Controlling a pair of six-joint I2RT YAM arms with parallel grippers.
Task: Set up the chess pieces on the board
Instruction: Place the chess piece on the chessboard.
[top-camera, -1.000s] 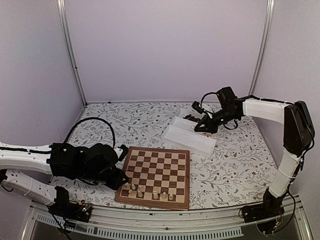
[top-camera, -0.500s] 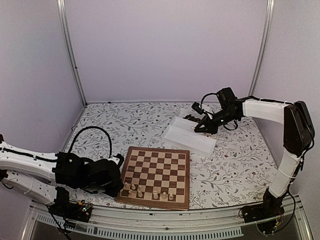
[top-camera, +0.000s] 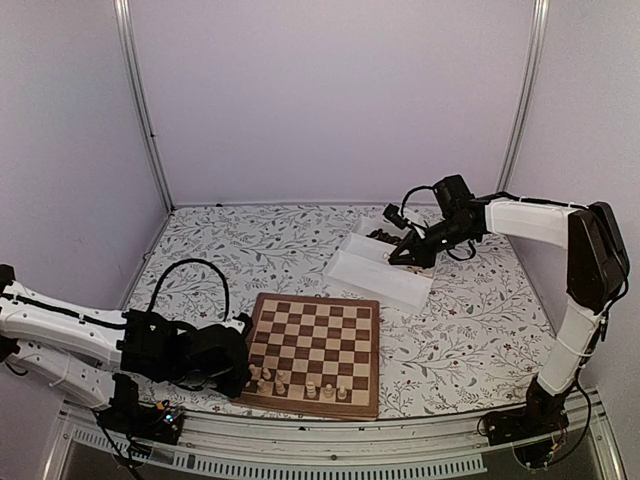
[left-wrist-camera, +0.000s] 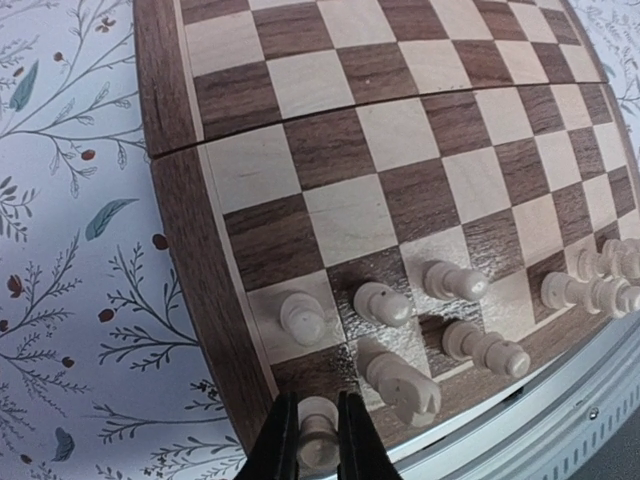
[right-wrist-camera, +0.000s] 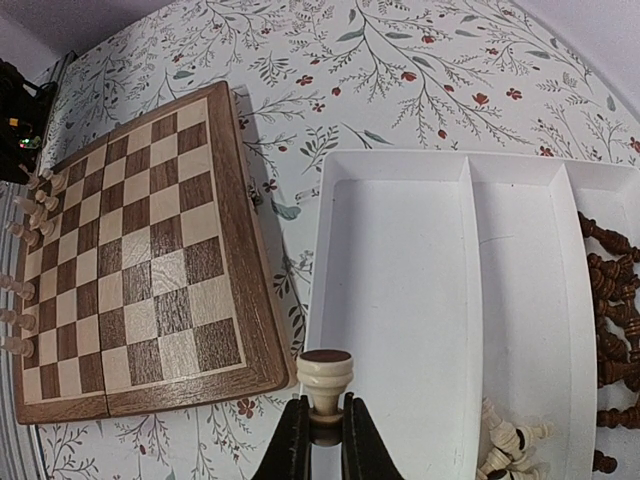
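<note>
chess pieces (left-wrist-camera: 318, 440) pinched in left gripper (left-wrist-camera: 317, 405), right gripper (right-wrist-camera: 324, 398), right one's base visible

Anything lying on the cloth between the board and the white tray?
No. The right wrist view shows only bare flowered cloth between the board and the white tray; the top external view agrees.

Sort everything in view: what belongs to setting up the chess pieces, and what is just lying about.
Job in hand:
board
cream pieces on it
left claw, shut on a cream piece
right claw, shut on a second cream piece
dark pieces in the tray

Lying about:
white tray
floral table cover
</note>
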